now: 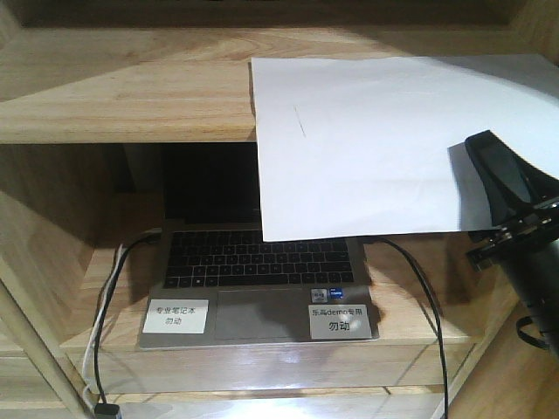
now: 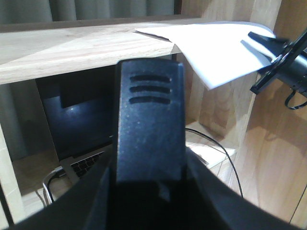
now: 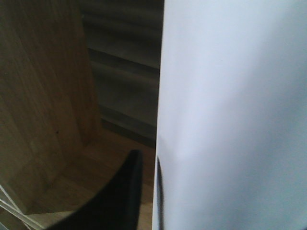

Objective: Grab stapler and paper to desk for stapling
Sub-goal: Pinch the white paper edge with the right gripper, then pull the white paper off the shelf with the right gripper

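Observation:
The white paper (image 1: 367,148) lies half on the upper shelf board (image 1: 131,96), and its front half slopes down in the air in front of the laptop. My right gripper (image 1: 479,153) is shut on the paper's right edge. In the right wrist view one black finger (image 3: 129,191) shows left of the paper (image 3: 230,105), and the other finger is hidden behind it. My left gripper (image 2: 148,191) is shut on the black stapler (image 2: 148,124), which stands upright with three grooves near its top. The left wrist view also shows the paper (image 2: 216,48) and the right gripper (image 2: 261,40). The desk is out of view.
An open grey laptop (image 1: 262,271) with two white labels sits on the lower shelf. A black cable (image 1: 428,297) runs down on its right, and a black and a white cable (image 1: 96,323) on its left. Wooden side walls (image 2: 268,143) close in the shelf.

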You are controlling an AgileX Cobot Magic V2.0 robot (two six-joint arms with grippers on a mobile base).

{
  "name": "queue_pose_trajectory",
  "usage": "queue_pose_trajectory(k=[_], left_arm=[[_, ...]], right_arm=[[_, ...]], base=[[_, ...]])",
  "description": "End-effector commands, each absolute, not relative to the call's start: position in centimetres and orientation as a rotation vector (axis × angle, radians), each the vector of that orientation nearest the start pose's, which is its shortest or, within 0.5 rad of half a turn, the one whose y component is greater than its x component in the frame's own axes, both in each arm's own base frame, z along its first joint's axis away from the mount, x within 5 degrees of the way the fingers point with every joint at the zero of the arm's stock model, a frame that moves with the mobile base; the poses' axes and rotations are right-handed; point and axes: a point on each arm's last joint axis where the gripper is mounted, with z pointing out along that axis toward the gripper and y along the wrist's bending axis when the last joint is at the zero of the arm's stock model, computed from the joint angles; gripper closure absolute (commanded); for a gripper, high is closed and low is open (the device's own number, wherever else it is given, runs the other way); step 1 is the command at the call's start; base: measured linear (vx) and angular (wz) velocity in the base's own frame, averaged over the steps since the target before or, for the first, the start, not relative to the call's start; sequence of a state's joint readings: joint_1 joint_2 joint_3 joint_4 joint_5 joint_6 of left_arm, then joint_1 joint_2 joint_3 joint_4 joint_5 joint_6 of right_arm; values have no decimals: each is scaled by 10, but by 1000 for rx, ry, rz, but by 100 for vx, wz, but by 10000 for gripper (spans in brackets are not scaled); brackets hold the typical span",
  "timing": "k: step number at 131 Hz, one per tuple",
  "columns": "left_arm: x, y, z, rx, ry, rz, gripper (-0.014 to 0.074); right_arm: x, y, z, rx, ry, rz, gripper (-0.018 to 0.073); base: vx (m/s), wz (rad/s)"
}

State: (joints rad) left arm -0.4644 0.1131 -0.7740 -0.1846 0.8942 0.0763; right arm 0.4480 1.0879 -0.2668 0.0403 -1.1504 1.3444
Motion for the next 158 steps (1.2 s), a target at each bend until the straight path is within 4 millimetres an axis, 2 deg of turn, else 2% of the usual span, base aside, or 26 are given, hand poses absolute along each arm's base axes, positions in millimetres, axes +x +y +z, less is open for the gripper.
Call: queue_pose_trajectory(k=[1, 64, 121, 136, 158], left_arm=[[-21, -4, 384, 430, 1559, -531, 603], [-21, -4, 384, 430, 1559, -531, 603], [-21, -4, 384, 430, 1559, -531, 603], [-21, -4, 384, 430, 1559, -531, 603], [-21, -4, 384, 430, 1559, -531, 603]], right_arm=[[162, 76, 302, 468, 932, 1637, 575], [151, 75, 312, 392, 899, 1656, 569], [113, 77, 333, 109, 885, 1674, 565], [104, 74, 338, 77, 883, 1662, 565], [87, 63, 348, 61, 785, 1658, 565]], base=[[0, 0], [0, 0], [0, 0], [0, 0], [0, 0]])
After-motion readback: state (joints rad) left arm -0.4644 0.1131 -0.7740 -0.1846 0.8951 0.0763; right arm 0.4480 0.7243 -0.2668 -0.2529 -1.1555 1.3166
